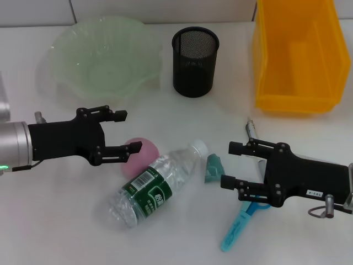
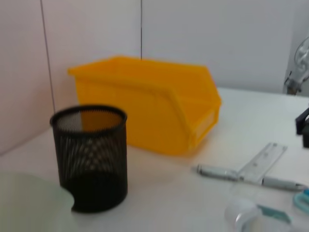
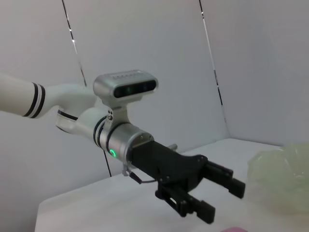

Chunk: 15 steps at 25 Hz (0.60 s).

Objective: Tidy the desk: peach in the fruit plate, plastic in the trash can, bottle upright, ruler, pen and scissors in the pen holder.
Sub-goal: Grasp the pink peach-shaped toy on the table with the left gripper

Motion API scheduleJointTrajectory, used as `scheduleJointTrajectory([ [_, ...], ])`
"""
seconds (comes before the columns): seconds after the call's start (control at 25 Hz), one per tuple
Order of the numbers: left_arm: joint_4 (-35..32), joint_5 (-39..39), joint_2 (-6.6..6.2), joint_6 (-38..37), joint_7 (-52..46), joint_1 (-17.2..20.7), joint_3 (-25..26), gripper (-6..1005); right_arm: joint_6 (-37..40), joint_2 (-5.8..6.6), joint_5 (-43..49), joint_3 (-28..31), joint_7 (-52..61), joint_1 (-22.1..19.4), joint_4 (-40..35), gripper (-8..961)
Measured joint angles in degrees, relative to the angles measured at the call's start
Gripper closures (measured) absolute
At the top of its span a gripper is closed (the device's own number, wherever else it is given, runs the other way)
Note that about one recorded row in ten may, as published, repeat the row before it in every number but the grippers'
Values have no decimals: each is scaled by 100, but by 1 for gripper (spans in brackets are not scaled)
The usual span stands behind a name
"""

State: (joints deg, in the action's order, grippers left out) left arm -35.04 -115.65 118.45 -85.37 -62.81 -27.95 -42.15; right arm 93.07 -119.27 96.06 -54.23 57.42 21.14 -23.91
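Note:
On the white desk the pink peach lies just under the lower finger of my open left gripper, which holds nothing. The clear bottle lies on its side beside the peach, cap toward the teal plastic. My right gripper hovers open right next to the plastic. The blue scissors stick out below it and the silver pen above it. In the left wrist view the clear ruler crosses the pen. Fruit plate, pen holder and trash can stand along the back.
The left wrist view shows the pen holder in front of the trash can, with the plate's rim at the near corner. The right wrist view shows the left gripper and the plate. A white wall backs the desk.

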Motion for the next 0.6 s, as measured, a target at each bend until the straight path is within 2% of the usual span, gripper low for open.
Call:
scheduleJointTrajectory([
  [0.16, -24, -47, 10, 292, -257, -25, -276, 203, 0, 2, 0, 0, 15, 6, 1, 201],
  [0.2, -55, -52, 12, 542, -471, -31, -676, 203, 0, 4, 0, 0, 16, 6, 0, 201],
  [0.32, -56, -56, 12, 589, -485, -35, -776, 204, 0, 8, 0, 0, 21, 5, 1, 202],
  [0.6, -41, -63, 12, 741, -497, -67, -927, 312, -6, 9, 0, 10, 22, 4, 1, 202],
])
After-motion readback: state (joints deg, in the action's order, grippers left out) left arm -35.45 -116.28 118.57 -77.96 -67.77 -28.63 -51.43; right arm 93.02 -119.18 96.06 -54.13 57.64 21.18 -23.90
